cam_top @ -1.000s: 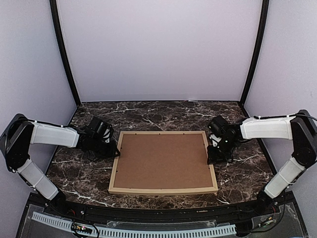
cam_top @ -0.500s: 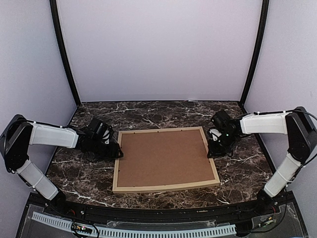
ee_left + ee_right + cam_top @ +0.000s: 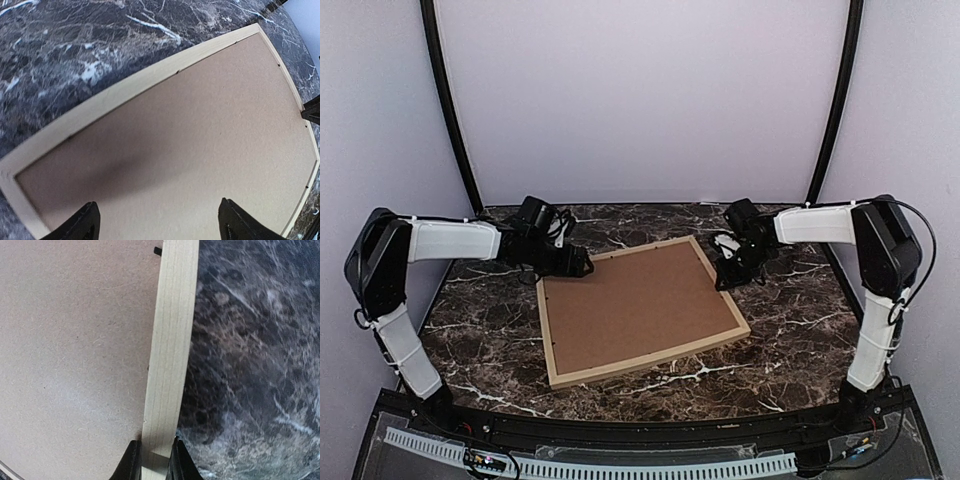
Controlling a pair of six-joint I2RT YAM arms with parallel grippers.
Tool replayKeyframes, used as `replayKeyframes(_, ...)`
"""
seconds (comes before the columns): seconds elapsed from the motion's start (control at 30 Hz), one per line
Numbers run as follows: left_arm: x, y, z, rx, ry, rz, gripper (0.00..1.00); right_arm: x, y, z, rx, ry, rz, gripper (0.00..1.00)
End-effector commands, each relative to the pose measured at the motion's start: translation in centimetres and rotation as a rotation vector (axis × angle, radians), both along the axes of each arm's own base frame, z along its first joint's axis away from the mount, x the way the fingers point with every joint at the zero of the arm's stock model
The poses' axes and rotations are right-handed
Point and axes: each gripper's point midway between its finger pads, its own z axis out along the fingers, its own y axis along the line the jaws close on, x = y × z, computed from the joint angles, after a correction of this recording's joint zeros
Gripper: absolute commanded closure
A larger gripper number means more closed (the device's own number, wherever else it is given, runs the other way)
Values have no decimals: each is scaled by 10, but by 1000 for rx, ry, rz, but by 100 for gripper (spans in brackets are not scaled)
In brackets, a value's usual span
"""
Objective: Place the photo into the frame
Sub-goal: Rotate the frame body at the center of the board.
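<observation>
Frame: thin light-wood rectangular picture frame [image 3: 645, 360], back-up and skewed on dark marble table [image 3: 800, 320]; brown fibreboard backing [image 3: 635, 305] fills it.
Right claw [image 3: 154, 460]: pinching the frame's right rail, likely to steer it.
Left claw [image 3: 160, 220]: spread wide over the far-left corner, no grip seen.
Photo: not in sight, possibly beneath the backing.

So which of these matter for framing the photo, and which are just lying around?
Job: the frame, its backing board, right hand gripping the frame's rail, left hand open above the board. No photo visible.
Lying about: only the marble table.
</observation>
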Motion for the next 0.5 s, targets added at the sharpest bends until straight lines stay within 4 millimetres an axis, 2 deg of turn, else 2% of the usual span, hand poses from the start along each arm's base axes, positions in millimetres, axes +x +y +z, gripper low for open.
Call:
replayKeyframes(0.0, 34, -2, -10, 58, -18, -80, 15, 12, 7, -19, -39, -23, 193, 99)
replayKeyframes(0.03, 39, -1, -13, 73, -8, -84, 15, 13, 10, -21, -35, -19, 212, 97)
replayKeyframes(0.07, 52, -1, -15, 88, -18, -91, 15, 15, 12, -21, -28, -18, 226, 93)
replayKeyframes(0.1, 54, 1, -30, 114, 15, -95, 15, 17, 14, -21, -19, -16, 242, 91)
replayKeyframes(0.13, 66, 2, -23, 134, -15, -96, 15, 18, 15, -22, -9, -10, 254, 90)
replayKeyframes(0.17, 69, 4, -31, 155, -4, -99, 15, 20, 16, -21, 4, -8, 266, 88)
replayKeyframes(0.2, 79, 4, -26, 176, -38, -110, 15, 22, 16, -21, 17, -7, 274, 88)
replayKeyframes(0.23, 81, 5, -34, 195, -31, -119, 15, 24, 18, -20, 34, -7, 281, 86)
replayKeyframes(0.27, 89, 5, -29, 214, -59, -131, 15, 27, 18, -19, 52, -6, 287, 85)
replayKeyframes(0.3, 91, 6, -36, 232, -49, -140, 15, 29, 20, -18, 72, -6, 293, 84)
replayKeyframes(0.33, 98, 5, -33, 246, -69, -148, 15, 32, 21, -16, 86, -11, 298, 83)
replayKeyframes(0.47, 111, 1, -41, 285, -85, -187, 16, 39, 23, -18, 88, -7, 298, 78)
